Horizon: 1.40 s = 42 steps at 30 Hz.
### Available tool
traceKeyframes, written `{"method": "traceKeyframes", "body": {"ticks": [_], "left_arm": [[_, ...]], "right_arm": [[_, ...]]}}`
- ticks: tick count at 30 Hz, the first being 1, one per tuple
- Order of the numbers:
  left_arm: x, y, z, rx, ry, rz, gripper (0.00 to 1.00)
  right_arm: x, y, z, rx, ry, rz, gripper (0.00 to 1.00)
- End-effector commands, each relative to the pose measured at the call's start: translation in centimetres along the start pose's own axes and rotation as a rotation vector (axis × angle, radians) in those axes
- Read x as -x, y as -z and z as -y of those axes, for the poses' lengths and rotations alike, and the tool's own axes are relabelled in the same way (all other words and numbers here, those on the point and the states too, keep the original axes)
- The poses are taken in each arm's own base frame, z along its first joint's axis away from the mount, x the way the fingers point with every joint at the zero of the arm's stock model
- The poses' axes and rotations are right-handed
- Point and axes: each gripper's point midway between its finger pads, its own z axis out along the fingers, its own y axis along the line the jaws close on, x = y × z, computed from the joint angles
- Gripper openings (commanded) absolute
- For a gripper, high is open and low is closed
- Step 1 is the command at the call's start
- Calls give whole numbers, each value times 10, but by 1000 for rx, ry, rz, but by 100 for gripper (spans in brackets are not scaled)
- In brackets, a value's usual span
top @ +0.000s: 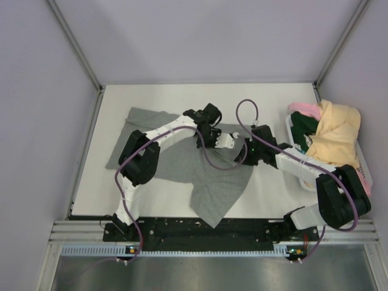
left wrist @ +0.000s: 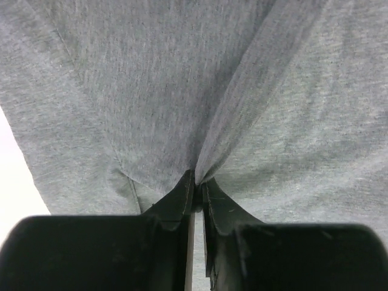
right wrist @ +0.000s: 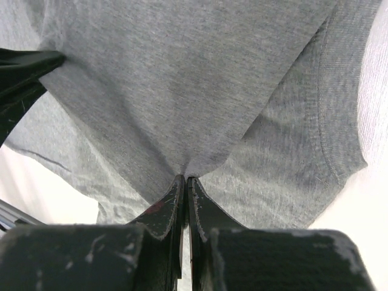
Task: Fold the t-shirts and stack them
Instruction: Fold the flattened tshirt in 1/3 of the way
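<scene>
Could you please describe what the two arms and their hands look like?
The left arm and right arm pair white links with chunky black joint housings; a purple cable loops along each. The left hand and right hand are black and wedge-shaped, the right one scuffed with pale scratches.

Overhead looking down, wrist views close, sharing grey t-shirt [top: 212, 185]

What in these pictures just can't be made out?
- Top view: both arms cover the middle of the grey t-shirt.
- Top view: the yellow t-shirt drapes over the pile, hiding how many lie beneath.
- Wrist views: grey cloth fills both, hiding most of the table beyond the left hand and right hand.
</scene>
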Motion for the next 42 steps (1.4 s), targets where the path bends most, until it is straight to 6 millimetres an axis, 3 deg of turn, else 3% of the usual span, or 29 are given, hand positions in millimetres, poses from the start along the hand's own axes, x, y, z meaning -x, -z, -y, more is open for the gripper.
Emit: {"method": "traceKeyframes", "body": {"ticks": [1, 2, 7, 9, 11, 13, 16, 19, 24, 27, 32, 37, 42], "left_arm": [[-28, 12, -4, 1, -21, -90, 15], [-30, 14, -5, 4, -25, -91, 19], [-39, 26, -2, -20, -34, -113, 45], [-38, 32, 0, -22, -34, -108, 47], [-35, 40, -5, -2, -26, -87, 48], [-36, 50, -15, 34, 7, -58, 47], [-53, 69, -50, 148, 128, -42, 47], [-96, 88, -86, 275, 325, -66, 43], [-187, 123, -114, 474, 611, -125, 38], [-242, 134, -115, 565, 714, -198, 38], [-320, 136, -109, 662, 859, -335, 38], [-348, 112, -82, 623, 891, -451, 38], [-348, 99, -52, 581, 916, -447, 38]], "right_arm": [[-17, -5, 17, -60, -9, -57, 0], [-18, -5, 18, -65, -10, -62, 1], [-18, 5, 34, -142, -1, -45, 35], [-7, 15, 37, -169, 7, 7, 46], [11, 23, 37, -172, 4, 64, 47], [37, 28, 37, -172, -9, 118, 40], [87, 28, 33, -177, 15, 191, 15], [124, 15, 32, -207, 39, 214, 0], [158, -25, 46, -245, 22, 182, 0], [167, -52, 62, -266, -14, 142, 0], [181, -74, 80, -299, -60, 128, 0], [205, -80, 101, -345, -100, 138, 0], [215, -98, 122, -437, -42, 56, 0]]}}
